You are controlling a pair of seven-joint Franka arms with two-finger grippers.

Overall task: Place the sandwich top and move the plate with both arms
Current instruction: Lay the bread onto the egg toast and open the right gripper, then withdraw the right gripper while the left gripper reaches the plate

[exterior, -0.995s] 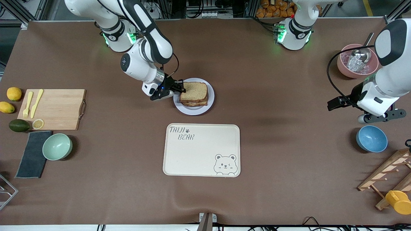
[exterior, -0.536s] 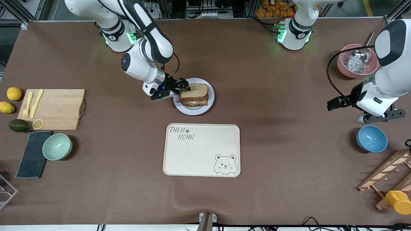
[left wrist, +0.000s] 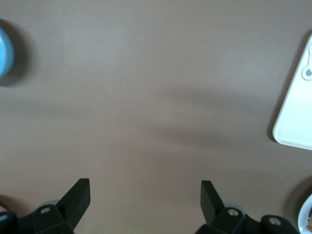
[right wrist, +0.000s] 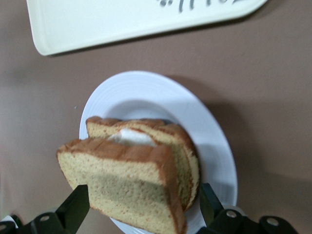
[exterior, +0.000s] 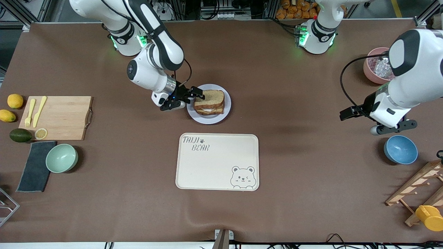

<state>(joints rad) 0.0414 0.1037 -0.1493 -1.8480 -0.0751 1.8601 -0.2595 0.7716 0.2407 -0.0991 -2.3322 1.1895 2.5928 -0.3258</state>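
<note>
Top slice (exterior: pixel 209 96) lies on the sandwich on the plate (exterior: pixel 224 110), skewed and overhanging the egg slice. Right gripper (right wrist: pixel 144 202): fingers apart, the slice's edge between them, no grip. Back out crooked and a finger could drag the bread off. Left gripper (left wrist: pixel 145 197): fingers apart over bare table, tray (left wrist: pixel 296 112) well off to the side. You can't see whether the right fingertips touch the crust.

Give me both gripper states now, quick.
Left gripper: open, empty, over bare table.
Right gripper: open, fingers either side of the top slice on the plate, not gripping.
</note>
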